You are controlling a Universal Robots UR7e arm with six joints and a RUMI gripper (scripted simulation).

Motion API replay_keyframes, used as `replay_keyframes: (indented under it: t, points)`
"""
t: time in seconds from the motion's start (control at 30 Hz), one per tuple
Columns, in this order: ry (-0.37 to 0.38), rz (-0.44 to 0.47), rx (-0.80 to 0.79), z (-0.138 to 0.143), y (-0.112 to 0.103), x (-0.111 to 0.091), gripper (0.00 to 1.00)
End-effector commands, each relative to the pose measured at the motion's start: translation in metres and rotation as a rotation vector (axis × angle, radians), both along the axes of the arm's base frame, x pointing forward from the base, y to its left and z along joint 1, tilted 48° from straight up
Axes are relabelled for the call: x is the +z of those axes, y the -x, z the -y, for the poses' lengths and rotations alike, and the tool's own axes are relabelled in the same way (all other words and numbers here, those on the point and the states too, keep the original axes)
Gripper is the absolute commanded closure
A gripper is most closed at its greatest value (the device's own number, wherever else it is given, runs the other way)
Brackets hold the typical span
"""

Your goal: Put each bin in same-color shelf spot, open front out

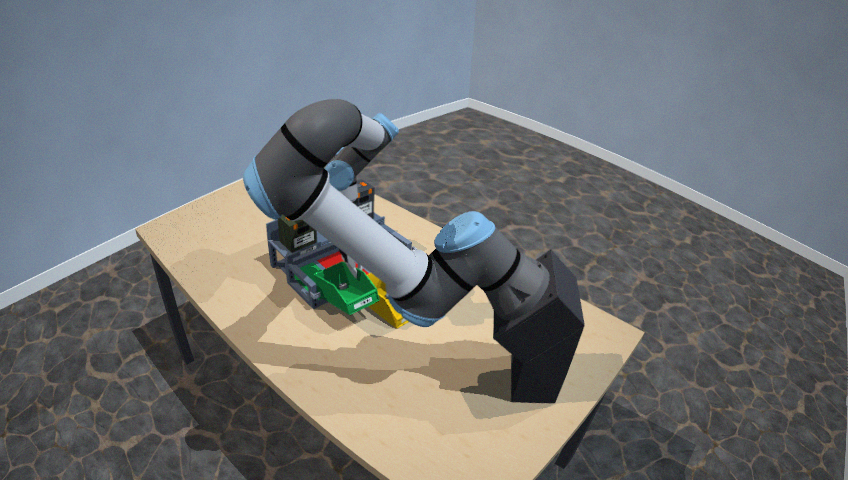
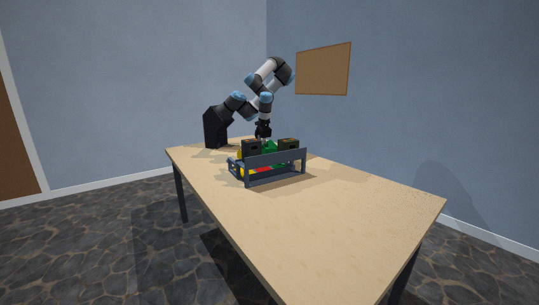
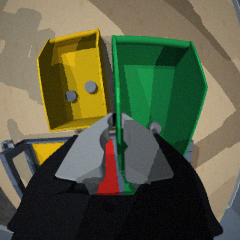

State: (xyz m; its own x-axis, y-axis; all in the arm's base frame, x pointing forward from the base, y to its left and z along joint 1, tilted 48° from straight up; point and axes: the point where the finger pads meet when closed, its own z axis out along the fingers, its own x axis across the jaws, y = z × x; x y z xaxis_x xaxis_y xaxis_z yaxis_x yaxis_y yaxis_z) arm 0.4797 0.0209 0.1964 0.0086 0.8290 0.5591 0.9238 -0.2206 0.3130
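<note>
One green bin (image 1: 357,292) (image 2: 269,148) (image 3: 147,80), with a grey part (image 1: 342,285) (image 3: 155,128) inside, was held above the table (image 1: 416,410) (image 2: 321,226) (image 3: 15,105), its side wall pinched in the narrow gripper (image 1: 357,272) (image 2: 263,140) (image 3: 117,113). Just beside it was the yellow bin (image 1: 389,309) (image 2: 239,154) (image 3: 75,75), with two grey parts. Beyond stood the shelf (image 1: 274,252) (image 2: 276,158) (image 3: 45,141), and its red mark (image 1: 330,259) (image 2: 263,168) (image 3: 109,175) was visible.
</note>
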Motion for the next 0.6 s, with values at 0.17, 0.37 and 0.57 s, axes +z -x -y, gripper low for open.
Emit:
replay_keyframes:
  t: [0.17,0.37,0.57]
  points:
    - [0.000,0.001,0.000,0.004,-0.010,0.007,1.00]
    - [0.000,0.001,0.000,0.005,-0.014,0.010,1.00]
    - [0.000,0.001,0.000,0.007,-0.019,0.014,1.00]
